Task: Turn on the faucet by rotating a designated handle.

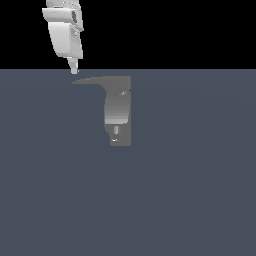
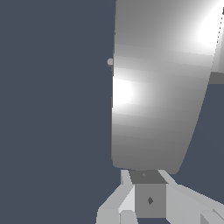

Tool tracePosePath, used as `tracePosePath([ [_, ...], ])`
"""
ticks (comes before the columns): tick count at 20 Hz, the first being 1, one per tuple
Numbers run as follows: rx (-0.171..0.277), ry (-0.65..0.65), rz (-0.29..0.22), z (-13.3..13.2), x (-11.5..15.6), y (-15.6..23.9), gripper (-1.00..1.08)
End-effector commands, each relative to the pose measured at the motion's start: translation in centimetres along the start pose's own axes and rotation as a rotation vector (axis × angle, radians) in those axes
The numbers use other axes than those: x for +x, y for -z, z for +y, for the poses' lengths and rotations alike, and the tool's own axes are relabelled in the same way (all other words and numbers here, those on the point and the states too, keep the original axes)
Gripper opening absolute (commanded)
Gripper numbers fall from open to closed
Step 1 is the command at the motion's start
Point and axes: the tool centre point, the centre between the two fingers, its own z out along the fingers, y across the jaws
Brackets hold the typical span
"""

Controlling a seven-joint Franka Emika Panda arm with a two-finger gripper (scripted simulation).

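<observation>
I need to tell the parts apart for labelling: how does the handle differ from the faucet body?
The handle is thin, flat and dark grey, tapering to a point toward the exterior view's left; the faucet body is a thick, upright block with a lighter curved front. The handle lies sideways at the top; the body stands vertically. Both are grey metallic.

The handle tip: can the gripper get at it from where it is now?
Probably yes. The gripper hangs just above the handle at its pointed end, with nothing between them in the exterior view.
</observation>
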Motion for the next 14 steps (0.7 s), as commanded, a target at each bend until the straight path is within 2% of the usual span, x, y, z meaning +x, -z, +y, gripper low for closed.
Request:
tracePosePath([
  [1, 0.001, -0.057, 0.003, -1.5, 0.6, -0.7, -1.0],
  [7, 0.001, -0.16, 0.006, -4.2, 2.1, -2.0, -1.0],
  [14, 0.002, -0.229, 0.007, -5.9, 3.2, -2.8, -1.0],
])
